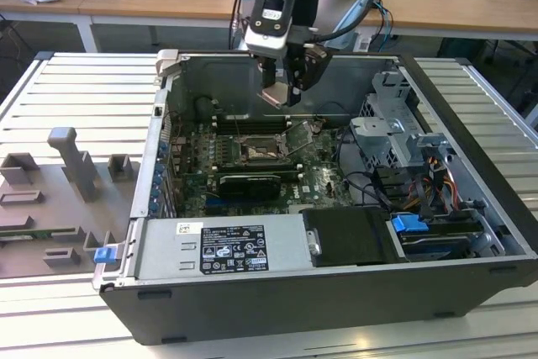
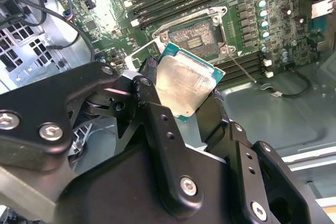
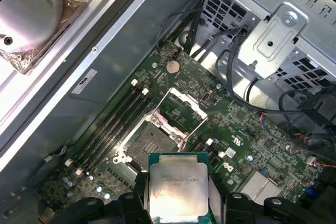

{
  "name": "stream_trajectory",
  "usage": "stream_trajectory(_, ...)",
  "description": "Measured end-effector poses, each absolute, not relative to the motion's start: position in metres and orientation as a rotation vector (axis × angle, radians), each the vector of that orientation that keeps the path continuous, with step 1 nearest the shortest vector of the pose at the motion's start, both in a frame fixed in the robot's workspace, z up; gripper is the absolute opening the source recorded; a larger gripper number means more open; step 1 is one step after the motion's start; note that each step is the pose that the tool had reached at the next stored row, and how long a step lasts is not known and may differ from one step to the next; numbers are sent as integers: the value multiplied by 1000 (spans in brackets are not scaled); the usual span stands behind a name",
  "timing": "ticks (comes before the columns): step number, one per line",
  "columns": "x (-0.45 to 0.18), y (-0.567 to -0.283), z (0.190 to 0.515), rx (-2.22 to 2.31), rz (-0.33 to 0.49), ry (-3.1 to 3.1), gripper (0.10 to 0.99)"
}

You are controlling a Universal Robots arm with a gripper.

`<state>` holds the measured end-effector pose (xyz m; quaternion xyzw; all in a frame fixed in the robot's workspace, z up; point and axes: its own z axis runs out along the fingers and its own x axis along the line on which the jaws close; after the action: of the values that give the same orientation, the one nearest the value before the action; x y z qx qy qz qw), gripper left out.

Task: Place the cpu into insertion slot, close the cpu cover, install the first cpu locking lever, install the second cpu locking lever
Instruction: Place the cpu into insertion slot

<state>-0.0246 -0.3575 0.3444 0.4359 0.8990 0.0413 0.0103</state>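
Observation:
My gripper (image 1: pixel 282 94) hangs inside the open computer case, above the green board, shut on the cpu (image 2: pixel 184 80). In both wrist views the cpu (image 3: pixel 177 187) is a silvery square chip with a green edge, pinched between two black fingers (image 3: pixel 139 195). The insertion slot (image 3: pixel 149 140) lies bare on the board below and a little ahead of the chip, its dark centre showing (image 2: pixel 197 34). The cpu cover (image 3: pixel 181 106) stands swung open beside the slot. A thin metal lever (image 2: pixel 241 69) sticks up next to the socket.
Long black memory slots (image 3: pixel 113 124) flank the socket. A metal drive cage (image 1: pixel 395 136) with loose cables (image 1: pixel 370 187) fills the case at the exterior view's right. The power supply (image 1: pixel 223 250) sits at the front. A grey fixture (image 1: pixel 67 182) lies outside the case.

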Motion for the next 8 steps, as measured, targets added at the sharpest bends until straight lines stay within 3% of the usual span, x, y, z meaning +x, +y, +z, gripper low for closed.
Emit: stream_trajectory(8, -25, -357, 344, 1433, 128, 2767, 541)
